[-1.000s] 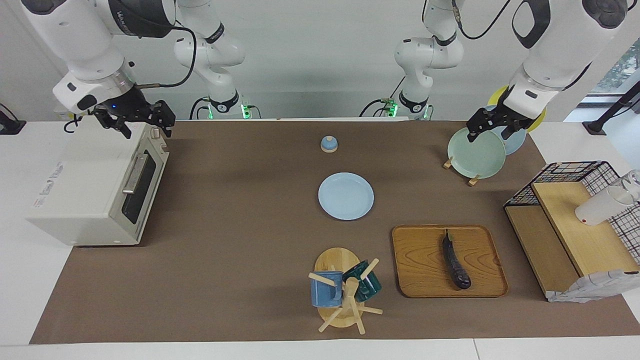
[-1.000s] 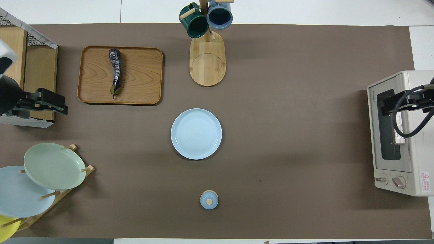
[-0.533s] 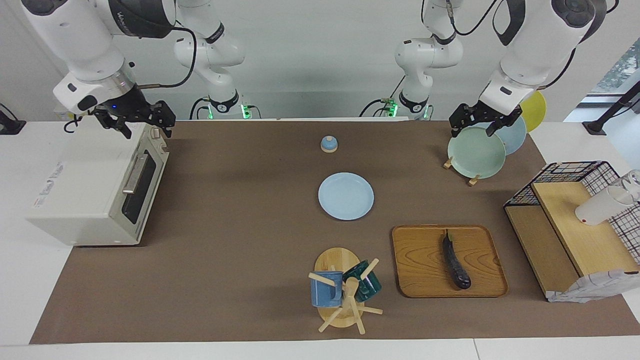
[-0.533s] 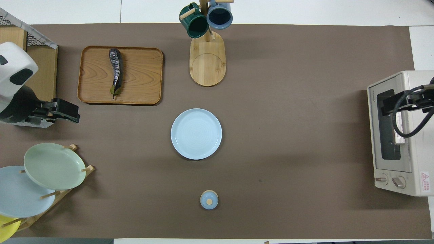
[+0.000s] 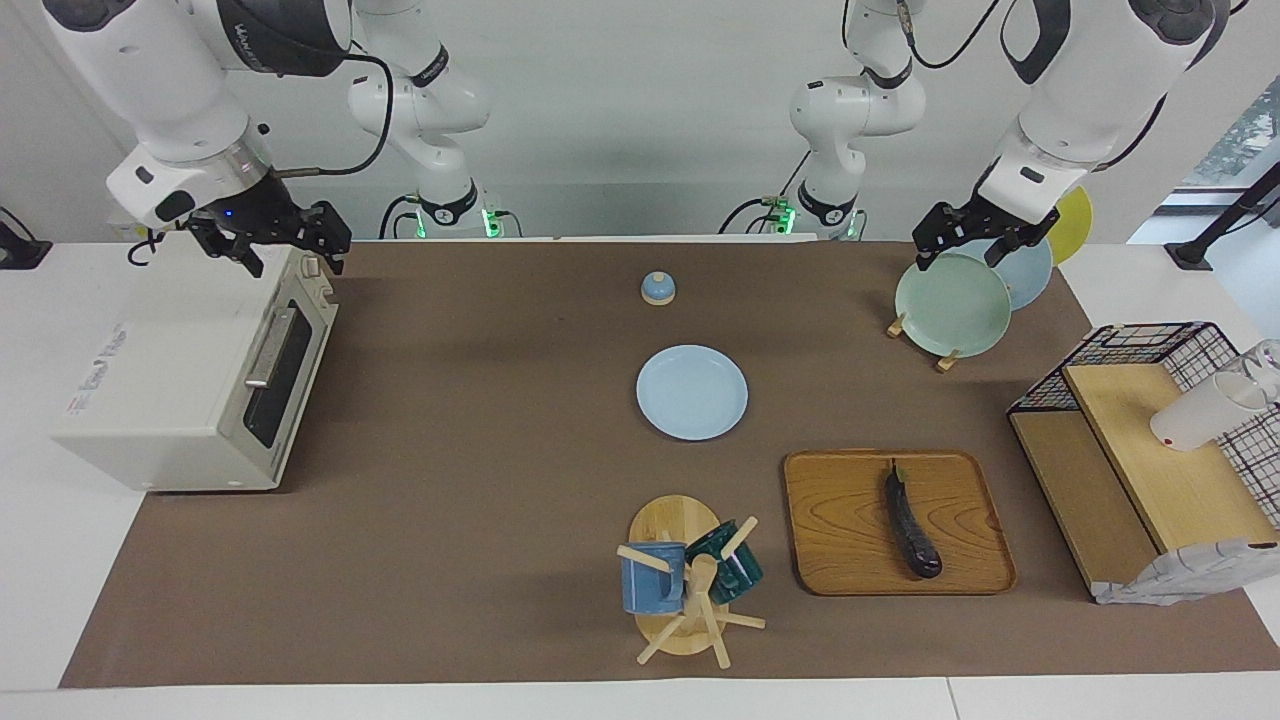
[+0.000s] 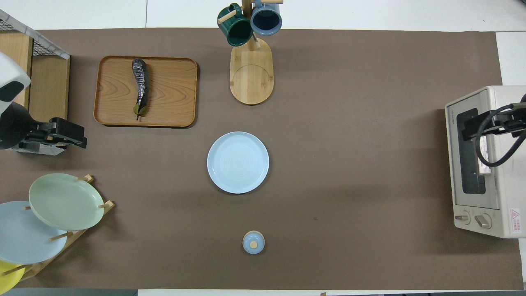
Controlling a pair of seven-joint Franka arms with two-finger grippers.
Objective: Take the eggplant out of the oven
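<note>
Eggplant [image 5: 911, 527] lies crosswise on wooden tray [image 5: 840, 560], toward left arm's end of worktop [image 5: 480, 450], stem end toward robots. Oven [image 5: 190, 385] at right arm's end, door shut. Right gripper [image 5: 283, 240] hangs over oven's top edge, wrist bent down, jaws spread, empty. Left gripper [image 5: 965, 238] raised over green plate [image 5: 950, 305] in plate rack, forearm slanting down, jaws spread, empty.
</note>
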